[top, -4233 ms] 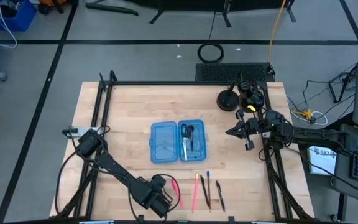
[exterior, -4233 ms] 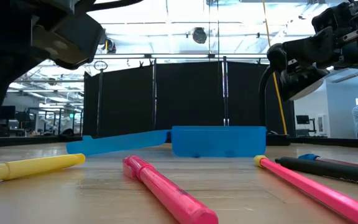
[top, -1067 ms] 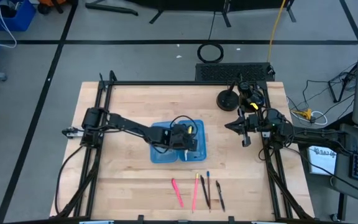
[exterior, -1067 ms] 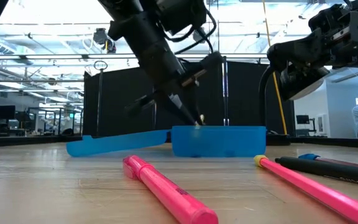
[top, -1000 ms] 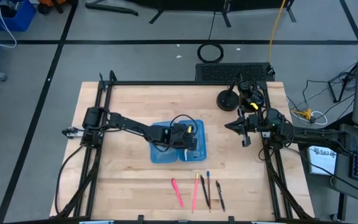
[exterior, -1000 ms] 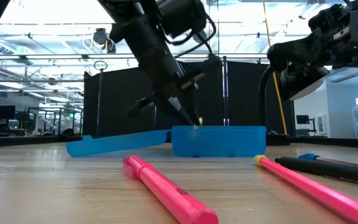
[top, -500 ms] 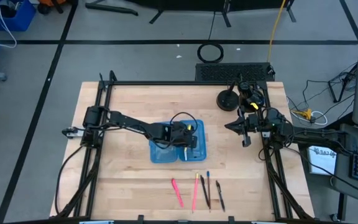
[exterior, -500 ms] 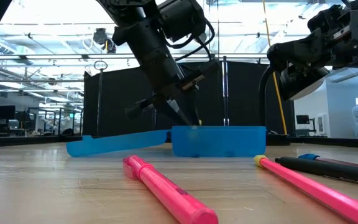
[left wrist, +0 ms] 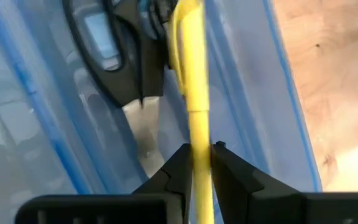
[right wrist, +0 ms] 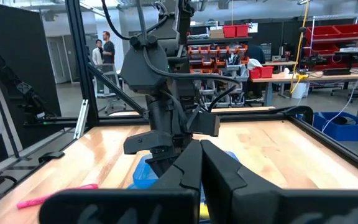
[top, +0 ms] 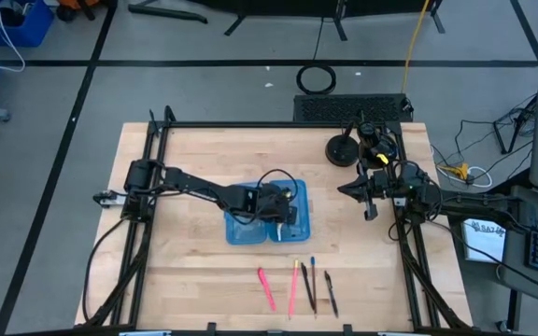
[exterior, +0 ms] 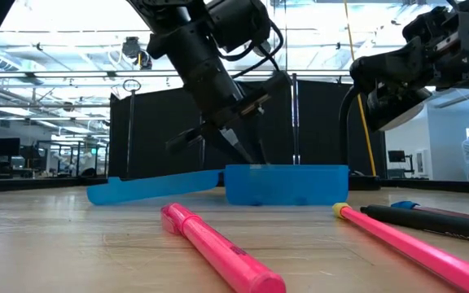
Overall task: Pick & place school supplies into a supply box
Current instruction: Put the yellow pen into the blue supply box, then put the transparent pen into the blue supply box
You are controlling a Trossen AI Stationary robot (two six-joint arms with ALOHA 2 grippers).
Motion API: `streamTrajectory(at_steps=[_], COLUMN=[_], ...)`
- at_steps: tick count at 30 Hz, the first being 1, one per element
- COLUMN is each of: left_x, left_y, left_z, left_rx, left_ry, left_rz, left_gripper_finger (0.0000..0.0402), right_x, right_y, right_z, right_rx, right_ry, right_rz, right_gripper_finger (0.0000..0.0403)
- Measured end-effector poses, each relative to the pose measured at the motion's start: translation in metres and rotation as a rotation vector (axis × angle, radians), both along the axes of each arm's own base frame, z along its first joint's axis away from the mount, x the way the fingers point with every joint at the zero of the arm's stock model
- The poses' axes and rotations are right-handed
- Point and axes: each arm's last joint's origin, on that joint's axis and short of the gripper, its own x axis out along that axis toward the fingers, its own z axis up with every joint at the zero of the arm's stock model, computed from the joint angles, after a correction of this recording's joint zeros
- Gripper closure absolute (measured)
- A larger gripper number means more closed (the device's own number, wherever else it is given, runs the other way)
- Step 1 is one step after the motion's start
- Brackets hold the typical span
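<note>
The supply box [top: 246, 219] lies open at the table's middle, both translucent blue halves flat; the low view shows its wall [exterior: 287, 185]. My left gripper [top: 278, 201] [exterior: 251, 159] slants down over the right half. In the left wrist view its fingertips [left wrist: 201, 158] stand slightly apart, with a yellow pen [left wrist: 194, 74] running between them and lying along the box floor beside the black-handled scissors [left wrist: 110, 56]. My right gripper [top: 358, 191] [right wrist: 201, 155] waits shut and raised at the table's right side. My left gripper has a fingertip [left wrist: 182, 165] close on each side of the yellow pen's shaft [left wrist: 199, 134], coming slanting down from the table's left. I cannot tell whether they touch the pen. The pen's far end lies in the box next to the scissors.
Near the front edge lie a pink highlighter [top: 266, 287] [exterior: 218, 248], a pink pen [top: 293, 287], and dark pens [top: 307, 285] [top: 330, 291]. A black round stand [top: 342, 149] sits at the far right. Black frame rails [top: 148, 187] run along both table sides.
The pen's yellow end showed just above the box wall, under my left gripper's fingertips. It has sunk out of sight behind the wall. The left gripper has come over the box's right half.
</note>
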Motion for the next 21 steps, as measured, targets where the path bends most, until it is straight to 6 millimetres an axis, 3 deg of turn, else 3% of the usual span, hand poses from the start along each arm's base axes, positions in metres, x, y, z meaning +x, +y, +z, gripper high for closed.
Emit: streamTrajectory(at_steps=[8, 11, 16, 21], left_x=[0.000, -0.002, -0.014, -0.046], left_y=[-0.001, -0.001, 0.000, -0.021], left_z=[0.001, 0.012, 0.061, 0.128], left_rx=[0.004, 0.066, 0.287, 0.575], left_ry=[-0.001, -0.020, -0.091, -0.241], left_rz=[-0.006, -0.082, -0.372, -0.825], left_gripper_finger=[0.0267, 0.0255, 0.0268, 0.0328], right_x=[0.000, 0.000, 0.000, 0.000], right_y=[0.000, 0.001, 0.002, 0.002], right_z=[0.000, 0.000, 0.001, 0.001], right_rx=[0.004, -0.002, -0.005, -0.004], right_ry=[-0.003, -0.002, -0.005, -0.005], right_rz=[0.007, 0.046, 0.056, 0.061], right_gripper_finger=[0.0403, 0.0403, 0.0403, 0.0403])
